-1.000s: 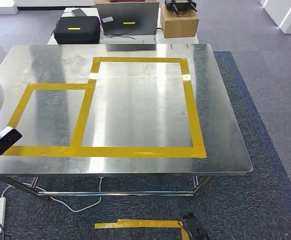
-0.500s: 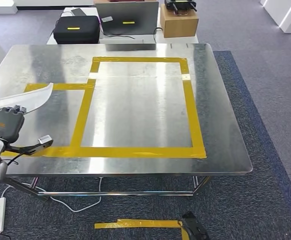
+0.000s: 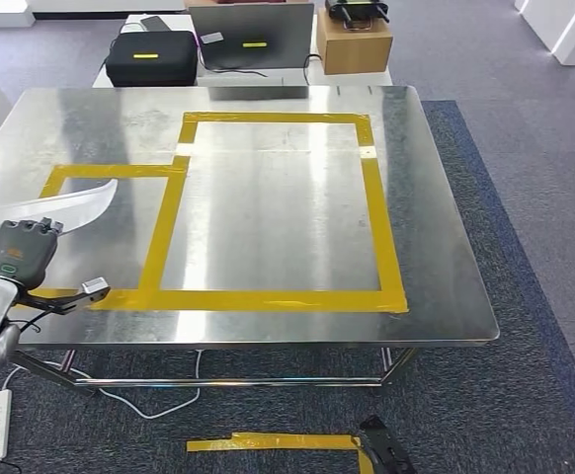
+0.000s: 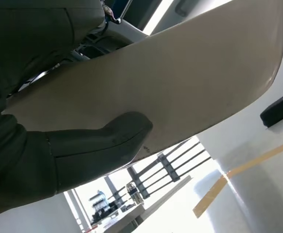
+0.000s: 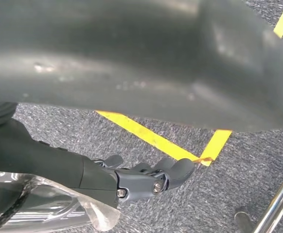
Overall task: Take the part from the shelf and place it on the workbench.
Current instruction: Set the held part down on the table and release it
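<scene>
The part (image 3: 78, 203) is a long, curved white panel, and my left hand (image 3: 18, 259) grips it at the workbench's front left corner. It hangs just above the steel top (image 3: 270, 227), its free end reaching over the smaller yellow-taped square (image 3: 98, 170). In the left wrist view my thumb (image 4: 103, 141) presses on the part's pale face (image 4: 191, 73). My right hand (image 5: 96, 177) hangs low beside the bench over the carpet, fingers (image 5: 169, 174) stretched out with nothing in them. The same hand appears as a dark shape (image 3: 383, 450) in the head view.
Yellow tape marks a small square and a large rectangle (image 3: 377, 217) on the bench. Behind the bench are a black case (image 3: 152, 57), a laptop (image 3: 252, 38) and a cardboard box (image 3: 353, 41). Tape strips (image 3: 270, 441) lie on the carpet; a power strip (image 3: 0, 420) and cables sit under the left end.
My left hand has risen into view with the white part and carried it rightward over the bench's left end. Since half a second ago it has shifted a little further right.
</scene>
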Controlling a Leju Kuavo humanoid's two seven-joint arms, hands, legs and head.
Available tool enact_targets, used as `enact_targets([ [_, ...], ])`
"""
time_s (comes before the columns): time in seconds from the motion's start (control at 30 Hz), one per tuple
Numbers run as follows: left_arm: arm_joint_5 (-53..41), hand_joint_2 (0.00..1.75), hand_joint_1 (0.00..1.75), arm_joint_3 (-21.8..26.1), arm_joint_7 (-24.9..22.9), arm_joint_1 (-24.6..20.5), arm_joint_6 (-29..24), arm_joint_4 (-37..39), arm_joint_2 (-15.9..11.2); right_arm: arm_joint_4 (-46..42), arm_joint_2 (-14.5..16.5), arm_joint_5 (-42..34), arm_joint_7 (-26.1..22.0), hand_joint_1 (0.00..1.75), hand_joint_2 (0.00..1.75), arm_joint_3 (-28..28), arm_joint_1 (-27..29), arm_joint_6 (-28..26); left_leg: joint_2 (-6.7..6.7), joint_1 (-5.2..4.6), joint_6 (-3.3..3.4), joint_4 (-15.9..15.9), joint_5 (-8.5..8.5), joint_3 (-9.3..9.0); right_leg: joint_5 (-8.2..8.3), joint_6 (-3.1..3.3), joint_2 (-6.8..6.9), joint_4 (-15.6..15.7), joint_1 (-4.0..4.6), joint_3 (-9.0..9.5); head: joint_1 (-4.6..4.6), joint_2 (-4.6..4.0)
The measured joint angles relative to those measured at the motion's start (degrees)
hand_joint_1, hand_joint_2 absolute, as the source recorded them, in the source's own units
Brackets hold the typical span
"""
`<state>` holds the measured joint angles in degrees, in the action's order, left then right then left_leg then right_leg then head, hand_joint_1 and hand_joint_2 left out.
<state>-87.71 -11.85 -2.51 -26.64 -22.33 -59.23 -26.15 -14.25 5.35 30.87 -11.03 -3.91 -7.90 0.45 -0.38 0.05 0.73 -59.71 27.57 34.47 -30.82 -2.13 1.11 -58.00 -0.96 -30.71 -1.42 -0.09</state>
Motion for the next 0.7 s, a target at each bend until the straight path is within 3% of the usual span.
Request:
enact_targets([
  [0.07,-0.05,1.75,1.75,-0.03,-0.07,0.25,0.33,0.66,0.20,0.00,0.00,-0.02,0.04,0.00,0.00,0.00,0.01,-0.05,0.00,0.00,0.00,0.00,0.00,0.00,0.00,0.00,0.00,0.00,0.00,0.00,-0.01,0.00],
  [0.2,-0.09,1.75,0.00,-0.31,-0.42,0.78,0.45,2.44,0.68,0.00,-0.02,-0.05,0.08,0.00,0.00,-0.02,0.05,-0.14,0.00,0.00,0.00,0.00,0.00,0.00,0.00,0.00,0.01,0.00,0.00,-0.01,-0.01,0.00],
  [0.37,0.41,1.75,0.00,-0.17,-0.44,0.84,-0.07,3.48,1.16,0.00,-0.02,-0.13,0.08,0.00,0.00,-0.02,0.08,-0.25,0.00,0.00,0.00,0.00,0.00,0.00,0.00,0.00,0.00,0.00,0.00,-0.01,-0.01,0.00],
  [0.5,2.15,0.00,0.00,0.69,0.38,0.63,-0.12,3.51,1.67,0.00,-0.02,-0.29,0.05,0.00,0.00,-0.02,0.08,-0.34,0.00,0.00,0.00,0.00,0.00,-0.01,0.00,0.00,0.01,0.00,0.00,-0.01,0.00,0.00],
  [0.7,3.78,0.00,0.00,1.81,0.96,-0.16,-0.84,3.49,2.43,0.00,-0.02,-0.45,0.02,0.00,0.00,-0.02,0.07,-0.51,0.00,0.00,0.00,0.00,0.00,-0.01,0.00,0.00,0.00,0.00,0.00,0.00,0.00,0.00],
])
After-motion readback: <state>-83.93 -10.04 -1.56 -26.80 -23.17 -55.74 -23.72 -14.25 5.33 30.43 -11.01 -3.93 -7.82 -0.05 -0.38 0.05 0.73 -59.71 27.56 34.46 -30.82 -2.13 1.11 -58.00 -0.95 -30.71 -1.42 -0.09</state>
